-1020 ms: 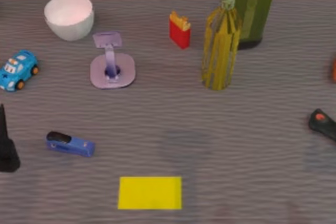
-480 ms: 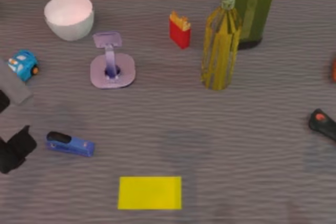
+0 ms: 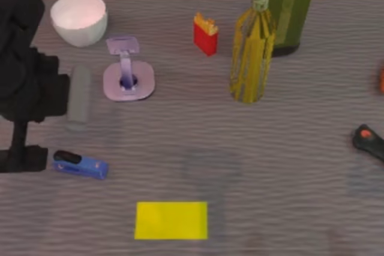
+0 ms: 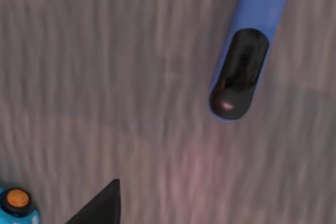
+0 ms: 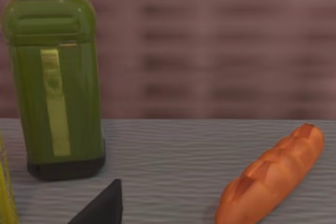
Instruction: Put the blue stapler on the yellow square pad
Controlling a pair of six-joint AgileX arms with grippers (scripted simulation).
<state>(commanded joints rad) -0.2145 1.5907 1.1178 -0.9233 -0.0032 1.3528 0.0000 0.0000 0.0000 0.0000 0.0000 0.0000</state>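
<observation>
The left arm's fingers [image 3: 23,159] show in the top view as a dark block just left of the stapler [image 3: 80,165], near it, not holding it; how far open they stand I cannot tell. The stapler lies flat on the counter [image 3: 288,148] at the left, black end toward the arm; the pad [image 3: 171,220] lies apart, nearer the front edge and to the right, with bare counter between. A purple stand [image 3: 128,80], a bowl [image 3: 78,18] and a yellow bottle [image 3: 252,49] sit farther back — none on the straight path to the pad. The right arm's fingers [image 3: 368,141] are out of the top view, idle; their opening cannot be told.

Left wrist view: the stapler [image 4: 248,51] lies off to one side of a single dark fingertip [image 4: 100,208], untouched; a toy car [image 4: 16,207] shows at a corner. To grasp well, I judge the fingers should centre over the blue body and close across its narrow width, clear of the car.

Right wrist view: a green bottle [image 5: 55,77] and a bread loaf [image 5: 273,174] — far from the work.
</observation>
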